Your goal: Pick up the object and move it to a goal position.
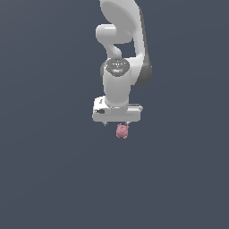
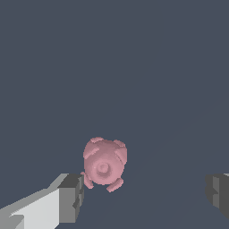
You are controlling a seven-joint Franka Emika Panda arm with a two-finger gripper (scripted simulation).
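Observation:
The object (image 1: 122, 131) is a small pink, lumpy thing with little bumps, lying on the dark floor just below my white gripper bar (image 1: 117, 114). My gripper (image 1: 116, 124) hangs right above it, open, with only short finger stubs showing under the bar. In the wrist view the object (image 2: 105, 163) sits between the jaws but off-centre, close against one grey fingertip (image 2: 71, 199). The other fingertip (image 2: 218, 192) stands far from it, and my gripper (image 2: 145, 193) holds nothing. The goal position is out of view.
A plain dark grey-blue floor (image 1: 44, 179) fills both views. The white arm (image 1: 123, 40) rises behind the gripper toward the top of the exterior view.

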